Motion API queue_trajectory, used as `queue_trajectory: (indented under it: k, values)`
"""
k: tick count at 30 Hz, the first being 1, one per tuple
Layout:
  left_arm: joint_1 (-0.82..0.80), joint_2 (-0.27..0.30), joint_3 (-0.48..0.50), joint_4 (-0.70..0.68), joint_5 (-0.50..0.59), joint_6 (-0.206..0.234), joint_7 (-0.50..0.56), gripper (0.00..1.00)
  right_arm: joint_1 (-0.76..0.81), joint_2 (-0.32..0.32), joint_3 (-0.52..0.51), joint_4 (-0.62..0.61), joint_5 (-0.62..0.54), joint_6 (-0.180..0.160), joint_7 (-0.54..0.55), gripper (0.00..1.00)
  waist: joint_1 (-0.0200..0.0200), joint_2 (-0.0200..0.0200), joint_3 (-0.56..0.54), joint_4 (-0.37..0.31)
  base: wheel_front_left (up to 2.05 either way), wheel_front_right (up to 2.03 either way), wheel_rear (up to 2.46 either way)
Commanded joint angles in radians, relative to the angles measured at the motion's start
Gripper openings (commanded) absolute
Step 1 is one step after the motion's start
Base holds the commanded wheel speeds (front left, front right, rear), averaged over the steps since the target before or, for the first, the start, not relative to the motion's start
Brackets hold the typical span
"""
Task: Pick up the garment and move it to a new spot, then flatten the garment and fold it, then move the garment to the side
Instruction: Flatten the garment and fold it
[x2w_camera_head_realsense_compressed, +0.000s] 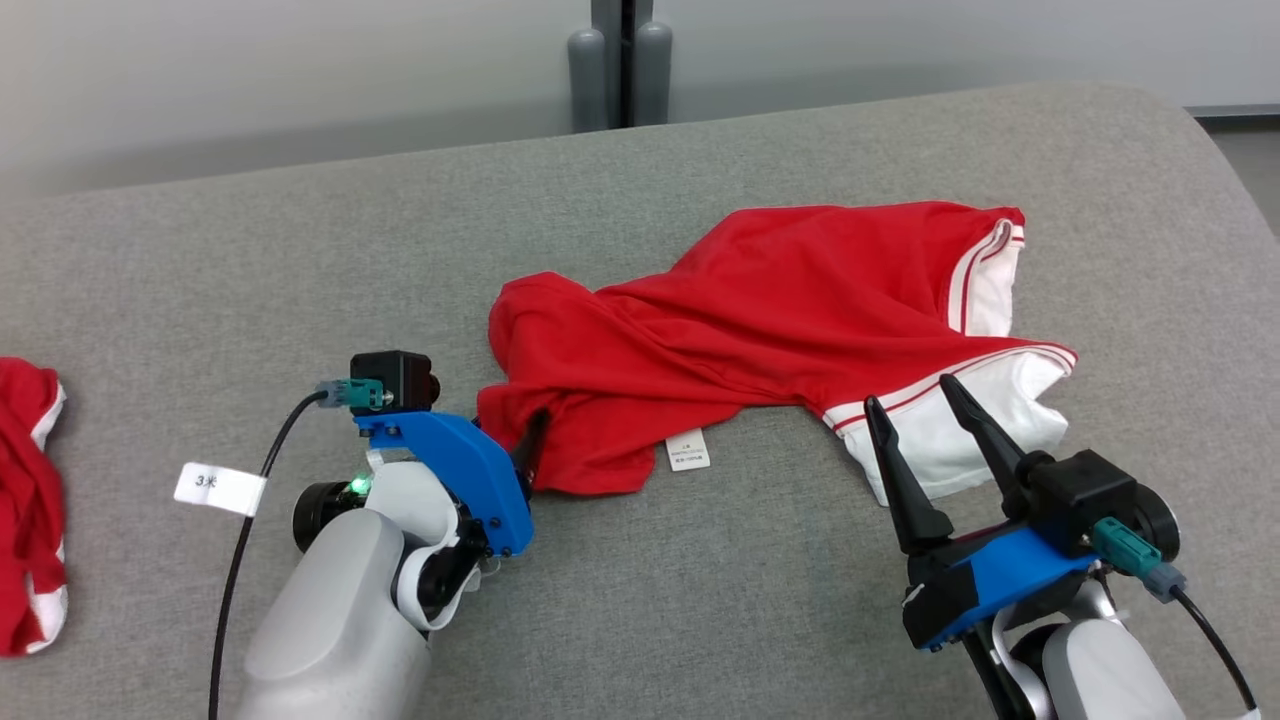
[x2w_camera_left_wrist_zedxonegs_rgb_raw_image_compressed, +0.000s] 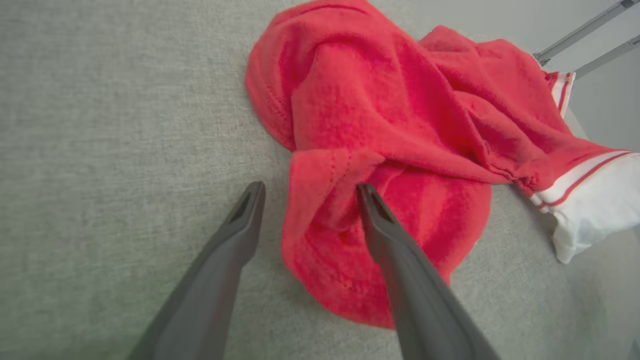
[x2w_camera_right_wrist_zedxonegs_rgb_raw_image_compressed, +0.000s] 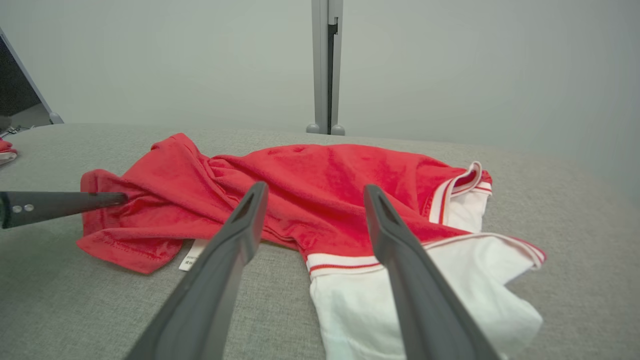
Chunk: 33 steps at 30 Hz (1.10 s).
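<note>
Two grippers with jaws apart at either end of one crumpled red T-shirt (x2w_camera_head_realsense_compressed: 780, 300) with white, red-striped trim, on a grey woven cushion (x2w_camera_head_realsense_compressed: 700, 600). Sprawled with its long axis running left to right across the cushion: bunched red hem to the left of the white care label (x2w_camera_head_realsense_compressed: 688, 450), white sleeve panels to the right of it. Left of the care label, the left gripper (x2w_camera_left_wrist_zedxonegs_rgb_raw_image_compressed: 310, 187), fingers spread wide and straddling the edge of the bunched hem, one finger pushed into a red fold, the other on bare grey weave just beside the cloth; nothing clamped yet. Right of the care label, the right gripper (x2w_camera_head_realsense_compressed: 910, 395), likewise spread wide and empty, tips over the near white sleeve edge; hard to tell whether touching the cloth or just above it. Far left of the label, well apart, a second red-and-white garment (x2w_camera_head_realsense_compressed: 30, 500). Probably the flattening step, not yet done: each arm nearest its own end of the shirt, but closing only the left gripper on the hem and pulling it out along the cushion looks the natural move. Likely risk: catching only one loose layer on the left.
</note>
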Motion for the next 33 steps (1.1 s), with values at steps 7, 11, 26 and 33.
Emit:
queue_trajectory:
  k: [7,11,26,33]
  values:
    - [-0.061,0.002,-0.009,0.065,-0.002,0.011,0.011,0.00,-0.038,0.007,0.021,0.032,0.022,0.001,-0.027,1.00,-0.0001,-0.0001,0.021,-0.024,0.00,0.00,0.00]
    - [-0.104,0.040,-0.024,0.049,0.082,0.040,-0.155,0.00,-0.042,0.008,0.013,0.044,0.025,0.001,-0.036,1.00,-0.0001,-0.0001,0.015,-0.017,0.00,0.00,0.00]
    - [-0.005,0.107,-0.226,0.024,0.274,-0.009,-0.524,0.00,-0.016,0.009,-0.005,0.046,0.032,0.001,-0.029,1.00,-0.0001,-0.0001,-0.018,0.023,0.00,0.00,0.00]
    - [0.120,0.129,-0.296,0.028,0.179,-0.020,-0.431,1.00,0.001,0.009,-0.030,0.030,0.023,0.001,-0.014,1.00,-0.0001,-0.0001,-0.026,0.050,0.00,0.00,0.00]
